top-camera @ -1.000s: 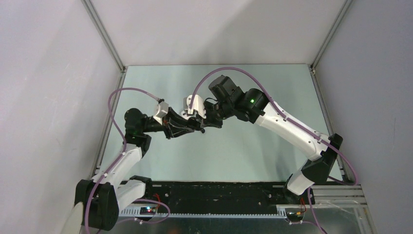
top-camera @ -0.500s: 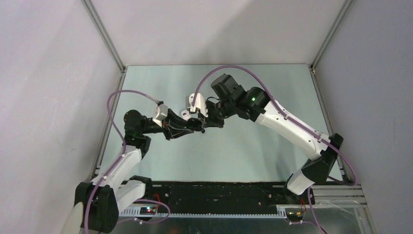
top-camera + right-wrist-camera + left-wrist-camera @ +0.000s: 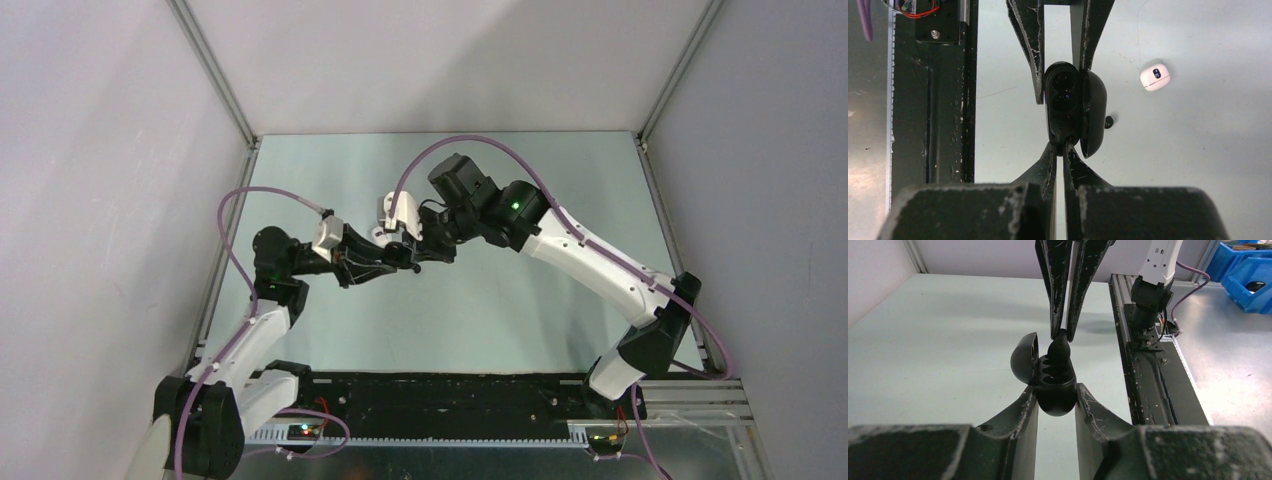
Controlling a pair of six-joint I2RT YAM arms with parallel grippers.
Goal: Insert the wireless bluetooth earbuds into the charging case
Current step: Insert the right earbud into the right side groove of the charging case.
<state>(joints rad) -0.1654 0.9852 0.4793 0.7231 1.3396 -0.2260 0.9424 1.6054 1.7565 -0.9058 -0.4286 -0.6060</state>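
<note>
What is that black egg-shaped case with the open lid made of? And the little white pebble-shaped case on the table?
The black egg-shaped case looks like hard plastic, smooth and semi-glossy: soft pale highlights curve over its rounded lid. The white pebble-shaped case also looks like plastic, smooth with a mild sheen, though it shows too small to be sure.

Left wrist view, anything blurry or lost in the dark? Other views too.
Left wrist: own fingers soft up close, black case sharp, the black earbud barely separates from it. Right wrist: same near blur, even light. Top view: even light, the case too dark and small to read.
</note>
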